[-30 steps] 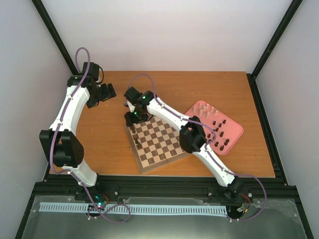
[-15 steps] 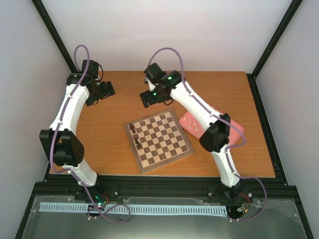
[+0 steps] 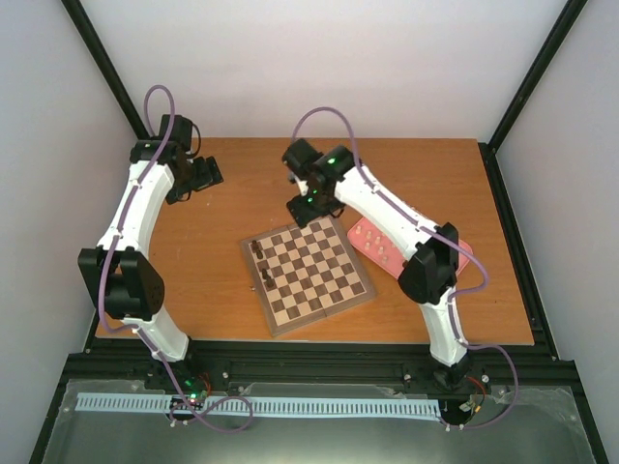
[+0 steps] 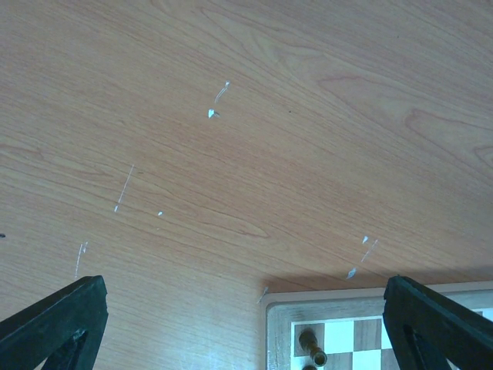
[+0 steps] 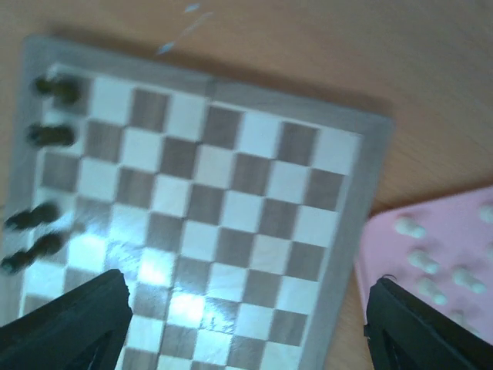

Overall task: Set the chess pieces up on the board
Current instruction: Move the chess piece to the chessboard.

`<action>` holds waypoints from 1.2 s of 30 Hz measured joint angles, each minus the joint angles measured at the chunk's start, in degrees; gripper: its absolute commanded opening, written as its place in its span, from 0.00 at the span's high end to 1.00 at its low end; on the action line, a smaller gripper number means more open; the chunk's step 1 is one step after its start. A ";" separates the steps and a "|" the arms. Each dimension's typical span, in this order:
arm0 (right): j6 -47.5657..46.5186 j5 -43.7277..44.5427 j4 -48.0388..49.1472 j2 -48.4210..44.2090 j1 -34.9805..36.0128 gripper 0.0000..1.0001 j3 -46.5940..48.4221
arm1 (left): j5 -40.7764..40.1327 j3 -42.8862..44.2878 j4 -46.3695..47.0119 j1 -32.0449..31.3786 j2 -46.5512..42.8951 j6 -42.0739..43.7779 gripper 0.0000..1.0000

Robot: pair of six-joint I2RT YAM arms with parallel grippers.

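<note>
The right gripper (image 5: 246, 312) hangs over the board (image 5: 231, 193) with its jaws wide apart and nothing between them. Its black fingers (image 5: 69, 324) fill the two bottom corners of the wrist view. Straight below it are bare squares. Off to its left, along the board's edge, stand at least four dark pieces (image 5: 50, 136), blurred and set in two pairs. To its right, just past the board's border, lies the corner of a pink tray (image 5: 443, 231) holding cream pieces (image 5: 408, 227). Whether tray and board touch I cannot tell. Ahead of the gripper, beyond the board, is the wooden counter (image 5: 308, 38).

The left gripper (image 4: 243, 297) hangs over the counter, its jaws also wide apart and holding nothing. Just beneath it, nearer its right finger, a corner of the board comes into view, with one dark piece on the corner square. Ahead of it there is only counter, marked with a few pale scratches.

From above, the left gripper sits well to the left of the board, and the right gripper is over the board's far corner. The tray is partly hidden under the right arm.
</note>
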 measured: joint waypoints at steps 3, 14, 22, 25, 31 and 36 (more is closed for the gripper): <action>-0.70 -0.52 -0.31 0.66 4.79 0.20 -0.22 | -0.17 -0.02 0.02 0.00 0.13 0.00 0.00; -0.52 -6.95 1.97 10.97 16.81 0.37 6.05 | -0.22 -0.04 0.02 0.00 1.38 0.00 0.00; 0.13 -8.57 1.90 13.75 17.14 0.48 6.03 | -0.13 -0.85 0.04 0.00 1.38 0.00 0.00; -0.04 -9.51 1.90 14.45 17.20 0.49 5.86 | -0.07 -1.31 0.07 0.00 1.36 -0.02 0.00; -0.90 -10.58 1.90 15.72 17.57 0.55 5.84 | 0.00 -2.23 0.09 0.00 1.20 0.00 0.00; -1.20 -10.93 1.88 17.49 17.84 0.55 5.84 | 0.07 -2.56 0.11 0.00 0.61 0.00 0.00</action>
